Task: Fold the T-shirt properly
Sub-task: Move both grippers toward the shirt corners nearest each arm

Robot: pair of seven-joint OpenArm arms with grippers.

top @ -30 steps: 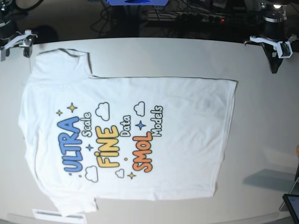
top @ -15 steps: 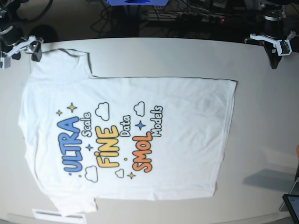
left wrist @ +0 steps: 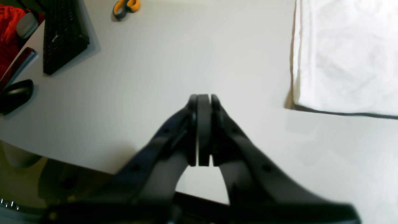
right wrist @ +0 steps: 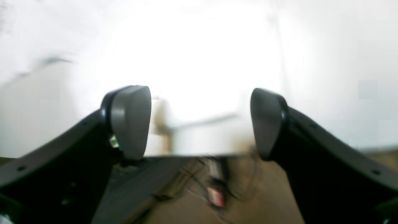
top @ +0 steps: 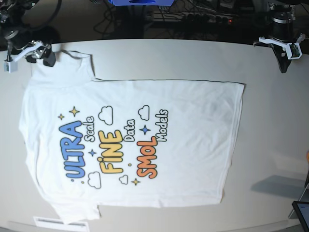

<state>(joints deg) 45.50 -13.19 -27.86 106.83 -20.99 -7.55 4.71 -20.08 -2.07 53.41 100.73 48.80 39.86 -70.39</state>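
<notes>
A: T-shirt (top: 130, 145) first: we see it spread flat on the pale worktop (top: 270, 125), print side up, filling most of the worktop's middle, with its hem toward the base view's right edge and its shoulders toward the left edge.

B: We read the print sideways: blue "ULTRA" (top: 73, 150), yellow "FINE" (top: 111, 152), orange "SMOL" (top: 147, 157), with small clouds and stars around them.

A: One sleeve lies near the worktop's far-left corner, the other near its near-left corner. And the hands?

B: Our left hand (left wrist: 203, 102) hangs over bare worktop by the far-right corner, its fingers pressed together with nothing between them. In its wrist view a corner of the white cloth lies well apart to the side.

A: Our right hand (right wrist: 200, 121) sits at the far-left corner, just beside the far sleeve. Its fingers (right wrist: 130, 119) stand spread wide, with nothing gripped between them.

B: Is it touching the cloth?

A: We cannot tell; that wrist view is blurred and washed out.

B: Past the left hand, at the worktop's edge, we make out a black keyboard (left wrist: 62, 34), a black mouse (left wrist: 15, 95) and orange-handled scissors (left wrist: 126, 7).
</notes>
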